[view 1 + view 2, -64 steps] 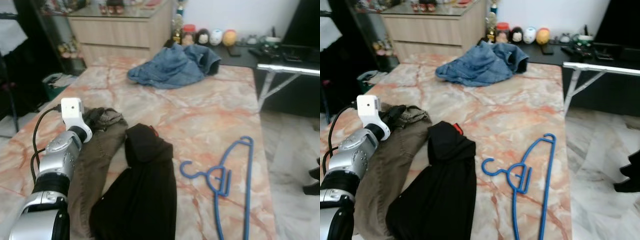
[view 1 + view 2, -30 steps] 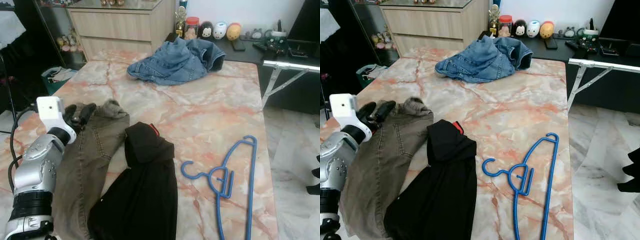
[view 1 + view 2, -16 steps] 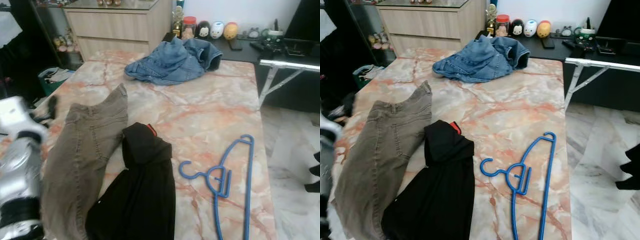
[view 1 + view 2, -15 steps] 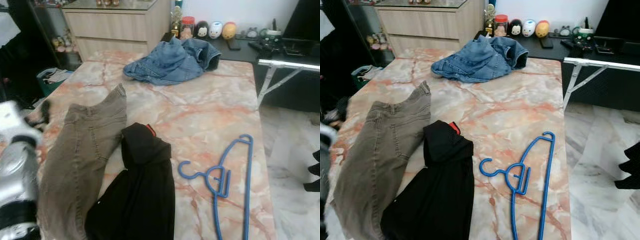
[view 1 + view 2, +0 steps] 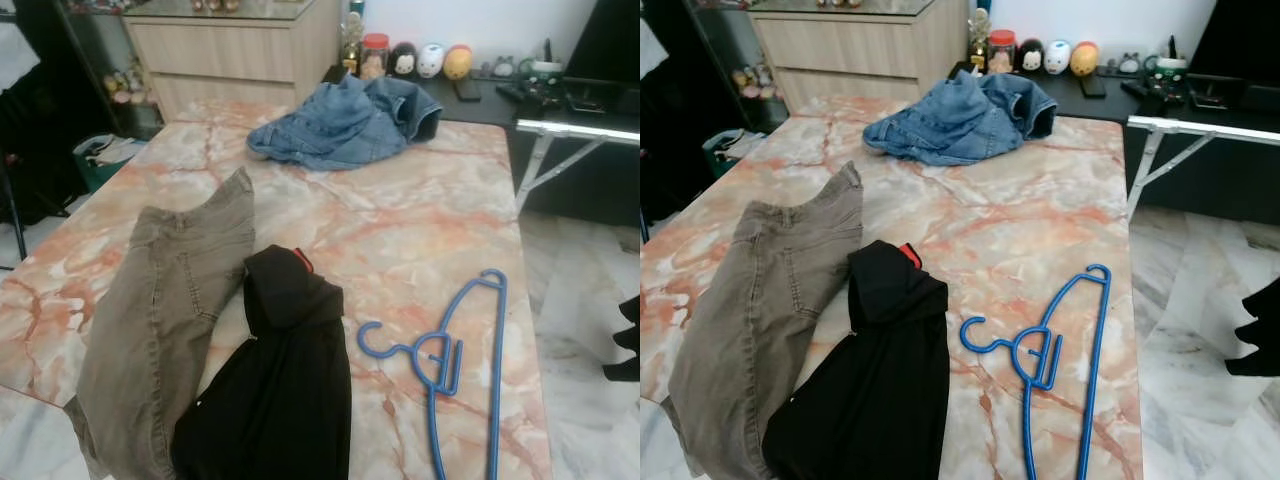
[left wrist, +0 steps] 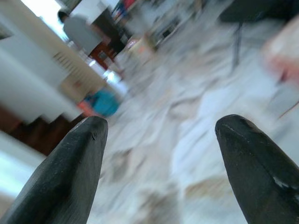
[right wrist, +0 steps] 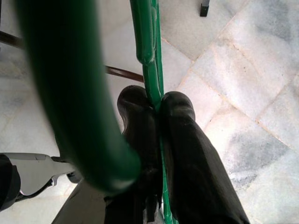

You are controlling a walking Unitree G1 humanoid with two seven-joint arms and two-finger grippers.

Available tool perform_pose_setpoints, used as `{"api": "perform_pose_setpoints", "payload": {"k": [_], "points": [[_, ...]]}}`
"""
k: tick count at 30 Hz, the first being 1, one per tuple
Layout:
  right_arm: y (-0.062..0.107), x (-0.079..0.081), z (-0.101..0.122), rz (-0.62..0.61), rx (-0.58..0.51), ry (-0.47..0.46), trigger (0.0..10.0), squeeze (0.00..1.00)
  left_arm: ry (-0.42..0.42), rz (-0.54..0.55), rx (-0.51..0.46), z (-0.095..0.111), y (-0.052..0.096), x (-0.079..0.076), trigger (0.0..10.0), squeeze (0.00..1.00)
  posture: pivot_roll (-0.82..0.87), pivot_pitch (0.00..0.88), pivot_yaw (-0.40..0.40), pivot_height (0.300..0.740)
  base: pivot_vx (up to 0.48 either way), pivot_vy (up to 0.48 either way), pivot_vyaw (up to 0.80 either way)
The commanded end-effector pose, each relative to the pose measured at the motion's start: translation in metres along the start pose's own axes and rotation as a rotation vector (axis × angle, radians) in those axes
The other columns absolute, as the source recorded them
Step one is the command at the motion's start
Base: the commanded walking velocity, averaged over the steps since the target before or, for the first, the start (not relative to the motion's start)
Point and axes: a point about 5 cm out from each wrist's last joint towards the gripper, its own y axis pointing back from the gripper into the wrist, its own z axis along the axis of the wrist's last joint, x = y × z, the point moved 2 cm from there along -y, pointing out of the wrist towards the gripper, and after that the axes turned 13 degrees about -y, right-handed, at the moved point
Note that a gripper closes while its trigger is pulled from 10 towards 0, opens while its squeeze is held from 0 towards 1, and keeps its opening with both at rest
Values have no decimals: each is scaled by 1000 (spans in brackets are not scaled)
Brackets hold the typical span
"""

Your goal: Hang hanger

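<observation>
Right end effector (image 7: pixel 156 105): clamped on a green hanger (image 7: pixel 148 51), the thin bar pinched between the two black fingers, over a pale tiled floor (image 7: pixel 243 84).
Left end effector (image 6: pixel 161 158): fingers spread wide apart, holding nothing, aimed at a blurred floor and distant furniture.
Bench (image 5: pixel 420 215): marble top, pink-veined, straight ahead of the head camera.
Blue hanger (image 5: pixel 450 355): lies flat on the near right of the bench, hook turned left, just right of the black garment (image 5: pixel 280 390).
Brown trousers (image 5: pixel 165 320): spread along the near left, touching the black garment.
Denim jacket (image 5: pixel 345 122): crumpled at the far side, well apart from the rest.
Step, as judged: holding the green hanger still while the left arm moves; no rail can be made out.
Risk: the grip is on a slim, smooth bar, so the hanger may pivot or slide between the fingers while walking, leaving the hook misaligned.
Risk: the loose green loop near the lens could snag on the bench edge or furniture.
</observation>
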Motion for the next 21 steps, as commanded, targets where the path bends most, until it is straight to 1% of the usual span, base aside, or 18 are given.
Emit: {"api": "perform_pose_setpoints", "payload": {"k": [1,2,3,4,6,7,8,9,10,11,12,13,14,16,17,18,19,21], "points": [[-2,3,4,7,-10,4,10000,0,-71,35,81,-20,1,5,10000,0,76,32,38,740,0,0,0],[-2,4,4,7,-10,4,10000,0,-96,36,107,-27,3,5,10000,0,75,32,38,740,0,0,0],[-2,4,4,8,-10,6,10000,0,-134,11,154,-39,7,1,10000,0,74,32,37,740,0,0,0],[-2,4,4,8,-10,6,10000,0,-134,11,154,-39,7,1,10000,0,74,32,37,740,0,0,0],[-2,4,5,8,-10,7,10000,0,-196,-160,255,-60,21,-21,10000,0,77,31,38,740,0,0,0],[-2,4,5,8,-10,8,10000,0,-215,-226,283,-66,26,-28,10000,0,77,31,38,740,0,0,0],[-2,5,5,9,-10,8,10000,0,-226,-350,341,-79,40,-43,10000,0,77,28,39,740,0,0,0],[-2,5,5,9,-11,8,10000,0,-221,-436,367,-87,50,-52,10000,0,71,28,40,740,0,0,0],[-2,5,5,9,-11,8,10000,0,-221,-436,367,-87,50,-52,10000,0,71,28,40,740,0,0,0],[-2,5,5,7,-13,7,10000,0,-236,-624,385,-98,74,-73,10000,0,64,28,40,740,0,0,0],[-2,5,6,7,-13,7,10000,0,-237,-685,385,-100,81,-79,10000,0,63,29,39,740,0,0,0],[-2,4,6,3,-13,7,10000,0,-242,-800,384,-101,95,-91,10000,0,63,29,39,740,0,0,0],[-2,4,6,1,-13,8,10000,0,-243,-876,385,-102,104,-98,10000,0,63,29,39,740,0,0,0],[-2,3,6,-3,-12,9,10000,0,-278,-1049,301,-97,123,-115,10000,0,66,31,34,740,0,0,0],[-2,3,6,-5,-10,10,10000,0,-327,-1123,243,-95,132,-122,10000,0,66,31,34,740,0,0,0],[-2,3,6,-6,-10,10,10000,0,-360,-1156,217,-94,136,-125,10000,0,65,31,32,740,0,0,0],[-2,3,6,-7,-10,9,10000,0,-371,-1165,216,-94,139,-127,10000,0,63,29,31,740,0,0,0],[-2,3,6,-9,-11,-3,10000,0,-351,-1168,219,-92,142,-130,10000,0,62,30,30,740,0,0,0]]}}
